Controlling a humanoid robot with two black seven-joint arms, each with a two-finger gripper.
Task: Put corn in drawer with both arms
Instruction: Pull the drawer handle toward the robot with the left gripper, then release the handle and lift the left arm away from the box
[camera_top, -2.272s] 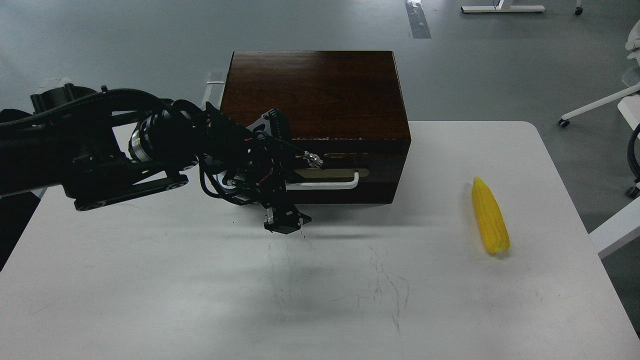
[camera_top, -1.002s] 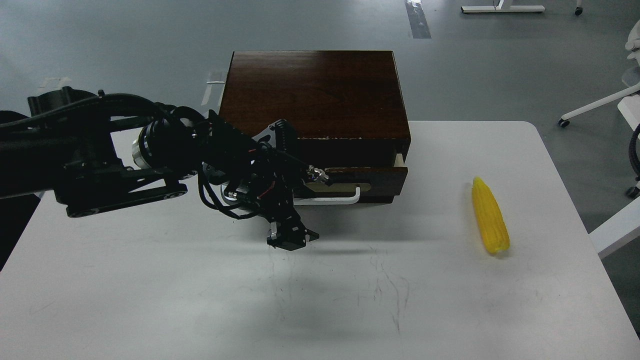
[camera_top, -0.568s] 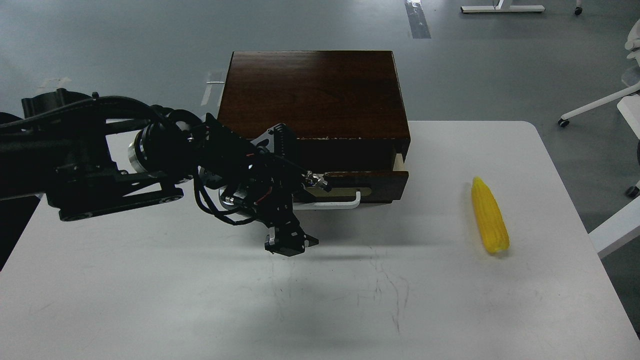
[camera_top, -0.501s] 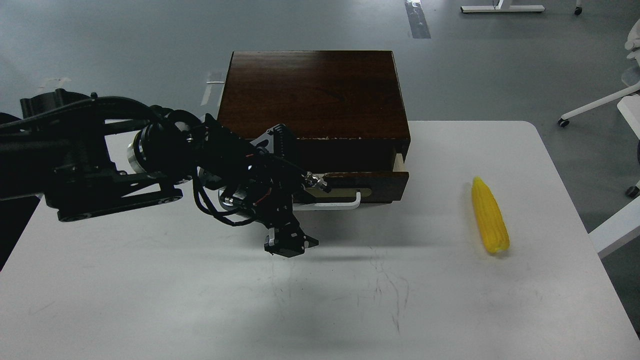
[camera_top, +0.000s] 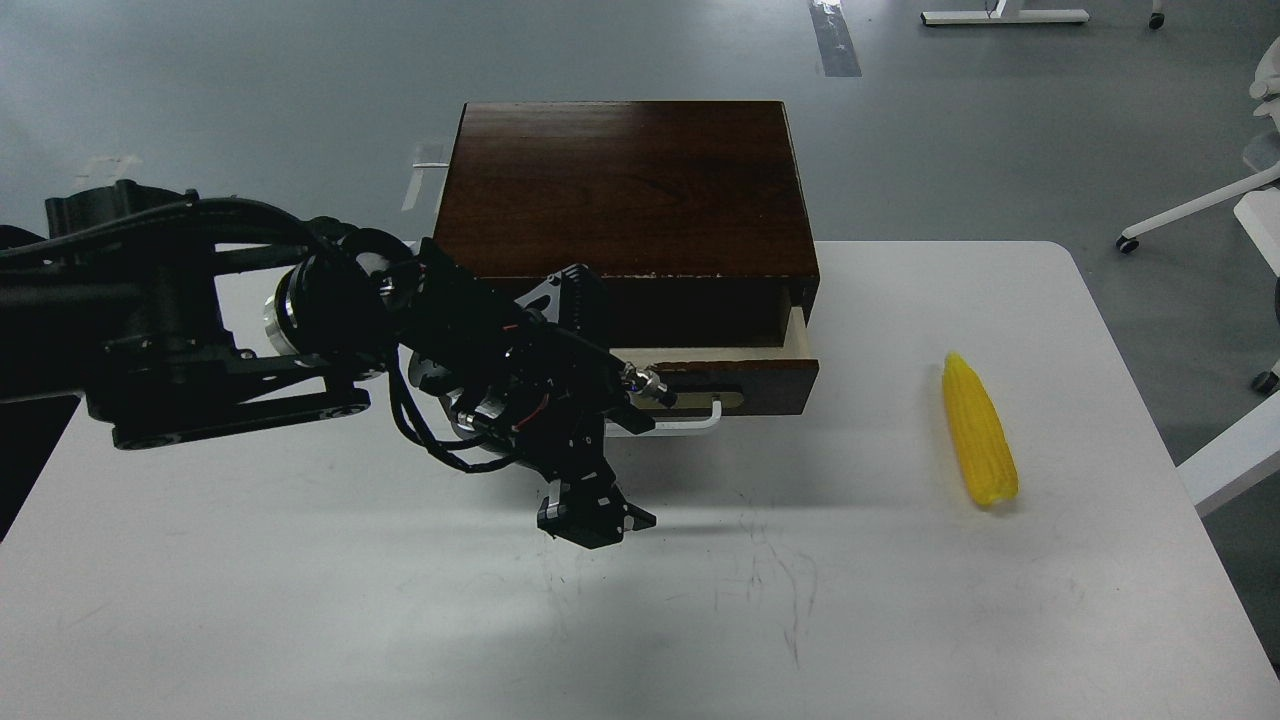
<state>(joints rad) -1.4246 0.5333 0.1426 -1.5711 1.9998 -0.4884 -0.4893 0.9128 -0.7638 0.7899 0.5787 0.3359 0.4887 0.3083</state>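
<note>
Head view: corn (camera_top: 980, 431) lies alone on the white surface (camera_top: 300, 600), right of frame, well apart from the drawer (camera_top: 745, 375), which stands part-open at centre. Left tool (camera_top: 615, 400) sits at the white handle (camera_top: 700, 417); its grip is open. Right tool is out of view. Corn looks light, stiff, slick plastic; best gripped across the thick middle.

A box (camera_top: 625, 185) is set at the far middle of the table (camera_top: 300, 620). Its drawer (camera_top: 745, 372) is drawn out a little from the front face. The left arm (camera_top: 200, 330) is reached in from the left, with its gripper (camera_top: 592, 518) placed just before the drawer's left part. The corn (camera_top: 979, 430) is laid on the table well to the right of the box.
</note>
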